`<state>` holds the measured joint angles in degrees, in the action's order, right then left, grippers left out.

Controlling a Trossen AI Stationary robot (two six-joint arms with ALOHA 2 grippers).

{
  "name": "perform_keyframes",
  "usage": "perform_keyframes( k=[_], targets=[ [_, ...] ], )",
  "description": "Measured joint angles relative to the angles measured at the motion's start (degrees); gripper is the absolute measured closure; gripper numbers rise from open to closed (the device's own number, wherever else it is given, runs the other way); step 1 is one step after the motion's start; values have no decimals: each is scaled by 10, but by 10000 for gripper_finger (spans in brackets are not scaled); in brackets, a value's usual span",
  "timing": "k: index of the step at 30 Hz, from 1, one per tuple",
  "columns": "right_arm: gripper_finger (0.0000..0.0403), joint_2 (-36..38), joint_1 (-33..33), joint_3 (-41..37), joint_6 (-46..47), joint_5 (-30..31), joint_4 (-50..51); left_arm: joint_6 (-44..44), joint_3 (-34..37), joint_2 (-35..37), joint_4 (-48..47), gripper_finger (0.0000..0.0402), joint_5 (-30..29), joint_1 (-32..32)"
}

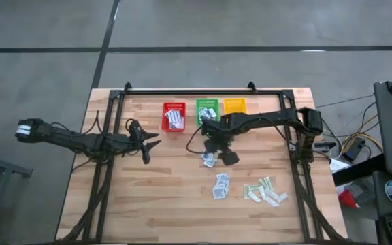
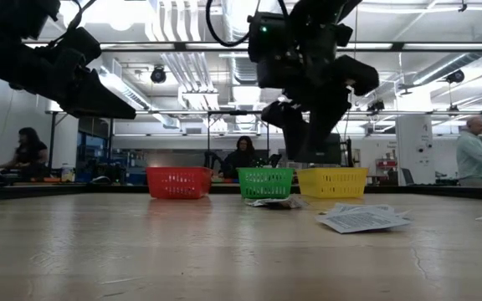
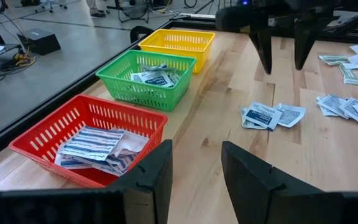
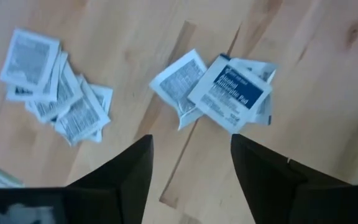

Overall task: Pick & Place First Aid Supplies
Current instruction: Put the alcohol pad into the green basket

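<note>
High view, packets: small square white-blue packets point(image 1: 209, 160) lay on the wooden table point(image 1: 155, 197) under the right gripper point(image 1: 218, 151). More lay in a pile point(image 1: 221, 185) nearer the front. Pale green strips point(image 1: 265, 191) lay to the right, pointing many ways.
High view, baskets: the red basket point(image 1: 173, 116) held oblong white packets with blue stripes. The green basket point(image 1: 207, 109) held square ones. The yellow basket point(image 1: 235, 106) sat beside it.
Low view: flat packets point(image 2: 360, 219) lay on the table in front of the yellow basket.
Left wrist view: the left gripper point(image 3: 194, 163) was off to the left, near the red basket, fingers apart, holding nothing.
Right wrist view: the right gripper was above the square packets, fingers wide, holding nothing. One packet point(image 4: 229, 91) showed a blue label, tilted.
</note>
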<state>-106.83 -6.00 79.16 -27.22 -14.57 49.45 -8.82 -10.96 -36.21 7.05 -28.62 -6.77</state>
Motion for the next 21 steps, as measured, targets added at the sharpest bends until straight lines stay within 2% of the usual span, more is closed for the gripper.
perform_keyframes(
  k=[10, 21],
  targets=[
    [188, 0, 1, -37, -30, 1, -19, 0, 0, 0, 0, 268, 0, 0],
    [188, 0, 13, -42, -30, -1, -65, 0, 0, 0, 0, 268, 0, 0]
  ],
)
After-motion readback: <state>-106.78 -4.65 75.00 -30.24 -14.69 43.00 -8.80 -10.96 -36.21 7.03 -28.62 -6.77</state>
